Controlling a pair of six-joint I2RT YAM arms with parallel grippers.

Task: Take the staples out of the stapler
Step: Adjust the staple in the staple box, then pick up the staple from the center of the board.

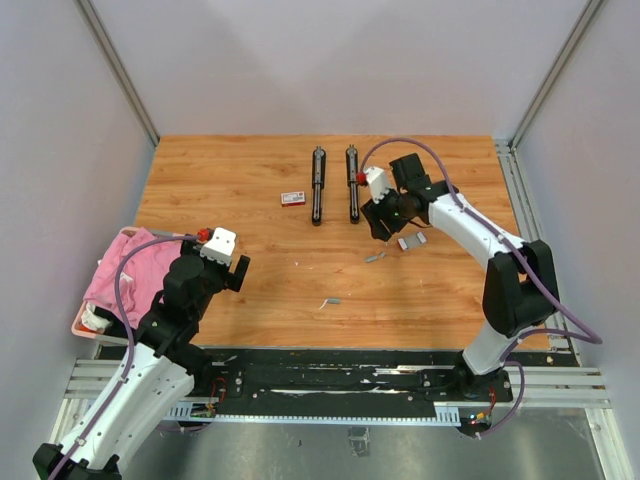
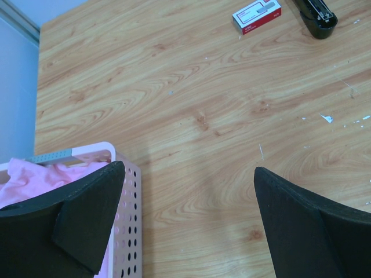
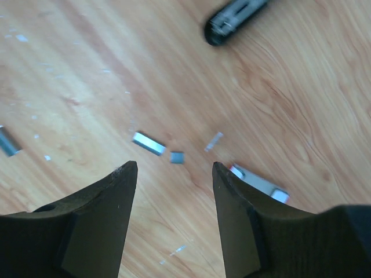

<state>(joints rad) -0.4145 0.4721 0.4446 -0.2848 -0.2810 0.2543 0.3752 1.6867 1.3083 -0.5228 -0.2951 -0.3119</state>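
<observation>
Nearest the bases, the left gripper (image 2: 188,168) hangs wide and empty beside the pink basket (image 2: 128,197), seemingly parked out of the way. Farther out, the right gripper (image 3: 173,165), fingers partly apart and holding nothing, hovers over staples (image 3: 148,143) strewn on the table (image 3: 87,69) short of the black stapler (image 3: 235,20), probably to gather them.

**Materials and surface finish**

The table (image 1: 250,200) is smooth wood-grain board with a light sheen. The staples (image 3: 148,143) are silvery metal strips. At 12 o'clock, the stapler (image 2: 316,11) is glossy black and the box (image 2: 257,15) is red-and-white printed card. At 8 o'clock, a perforated pink plastic basket (image 2: 130,231) holds soft pink cloth (image 2: 23,179). The right gripper (image 3: 174,165) fingers (image 3: 98,226) are matt black.
</observation>
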